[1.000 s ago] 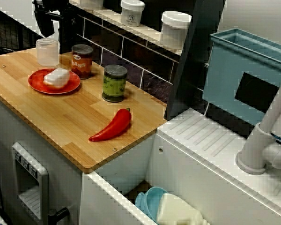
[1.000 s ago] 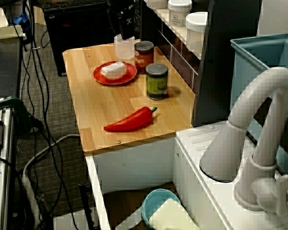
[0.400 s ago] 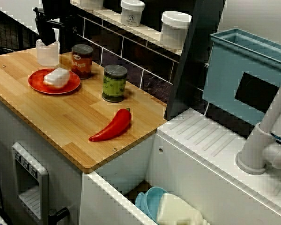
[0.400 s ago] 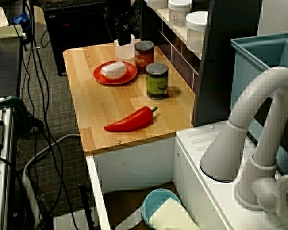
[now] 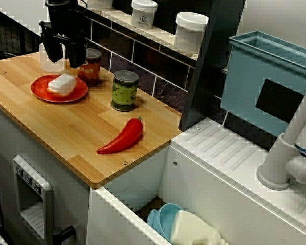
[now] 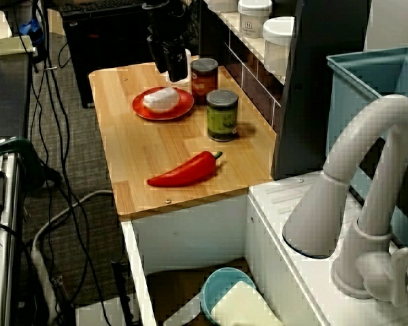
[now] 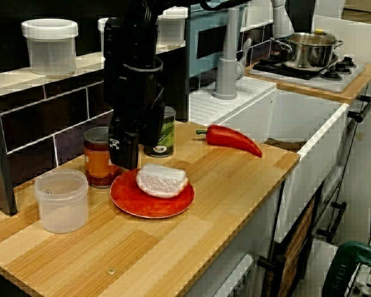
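Observation:
My black gripper [image 5: 64, 53] hangs open, with nothing between its fingers, just above the far edge of a red plate [image 5: 77, 95]. A white lump [image 5: 61, 84] lies on that plate. In the low view along the counter the gripper [image 7: 139, 145] stands right behind the white lump [image 7: 163, 180] and in front of an orange-brown can [image 7: 97, 158]. A clear plastic cup [image 7: 62, 201] stands left of the plate, partly hidden by the gripper in the view from above. From the sink side the gripper [image 6: 171, 65] covers that cup.
A green can [image 5: 125, 90] and a red pepper [image 5: 121, 138] sit further along the wooden counter [image 5: 51, 132]. White jars [image 5: 189, 31] line the back shelf. A teal rack [image 5: 268, 76], a faucet [image 6: 367, 176] and a sink holding a blue bowl [image 5: 162, 218] lie to the right.
The gripper has come down and moved from near the cup toward the cans, ending above the plate's far edge. Nothing on the counter has shifted.

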